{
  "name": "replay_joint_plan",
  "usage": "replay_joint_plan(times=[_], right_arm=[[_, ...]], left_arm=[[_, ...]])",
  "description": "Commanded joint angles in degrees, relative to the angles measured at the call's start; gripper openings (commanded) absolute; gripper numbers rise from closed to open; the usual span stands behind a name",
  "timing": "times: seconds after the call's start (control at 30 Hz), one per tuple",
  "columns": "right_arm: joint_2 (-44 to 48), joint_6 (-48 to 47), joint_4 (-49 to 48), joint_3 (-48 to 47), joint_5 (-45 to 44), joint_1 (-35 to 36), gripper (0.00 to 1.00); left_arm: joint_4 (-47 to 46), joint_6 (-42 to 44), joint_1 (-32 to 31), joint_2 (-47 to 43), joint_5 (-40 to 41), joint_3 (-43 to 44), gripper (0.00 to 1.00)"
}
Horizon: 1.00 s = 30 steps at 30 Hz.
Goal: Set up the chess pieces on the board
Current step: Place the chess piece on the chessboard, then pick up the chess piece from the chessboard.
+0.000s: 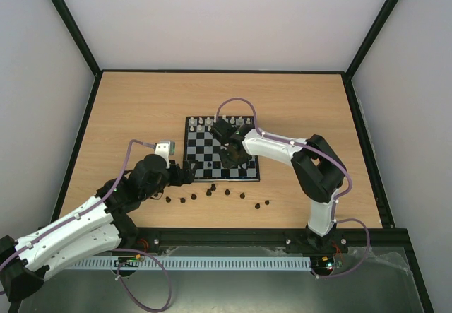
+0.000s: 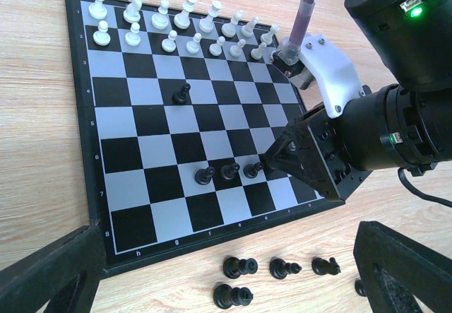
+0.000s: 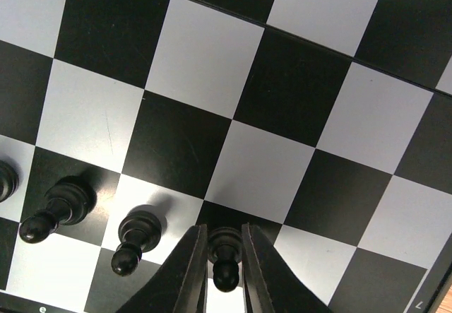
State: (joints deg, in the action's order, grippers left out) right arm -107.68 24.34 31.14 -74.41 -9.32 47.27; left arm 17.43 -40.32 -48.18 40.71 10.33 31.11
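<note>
The board [image 1: 201, 154] lies mid-table, with white chess pieces [image 2: 187, 23] filling its two far rows. A lone black pawn [image 2: 182, 92] stands mid-board. Four black pawns [image 2: 229, 171] stand in a row near the close edge. My right gripper [image 3: 224, 229] is down on the board, its fingers pressed on both sides of the rightmost black pawn [image 3: 226, 270], which stands upright on a square. My left gripper [image 2: 226, 278] hangs open above the table just before the board's near edge, holding nothing. Several black pieces [image 2: 240, 266] stand upright below it.
The loose black pieces [image 1: 212, 194] stand in a row on the wood between the board and the arm bases. Black frame rails [image 1: 85, 136] edge the table on both sides. My right arm [image 2: 395, 136] reaches over the board's right edge.
</note>
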Motion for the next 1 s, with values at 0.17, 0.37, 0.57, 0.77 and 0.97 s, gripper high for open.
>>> replay_joint_plan(times=[0.17,0.37,0.57,0.77,0.97], right_arm=[[1.0,-0.3,1.6,-0.5,-0.7,0.0,0.2],[4.8,-0.1,1.9,-0.5,-1.0,0.0,0.3],[8.4,0.0,2.1,-1.7,-0.5,0.0,0.36],[13.2,-0.3,0.5,-1.1,1.7,0.0,0.4],[21.2,-0.5,-3.7,3.7,5.6,0.1,0.45]], left_arm=[[-1.0,-0.3,0.2,-0.4,0.5,-0.4,0.99],[-0.7,-0.2,0.2,-1.1,0.5,-0.4,0.99],[-0.3,0.2,0.3,-0.4,0.5,0.5,0.99],[0.5,0.4,0.2,0.3,0.9,2.0,1.0],[1.7,0.5,0.3,1.3,1.9,3.2,1.0]])
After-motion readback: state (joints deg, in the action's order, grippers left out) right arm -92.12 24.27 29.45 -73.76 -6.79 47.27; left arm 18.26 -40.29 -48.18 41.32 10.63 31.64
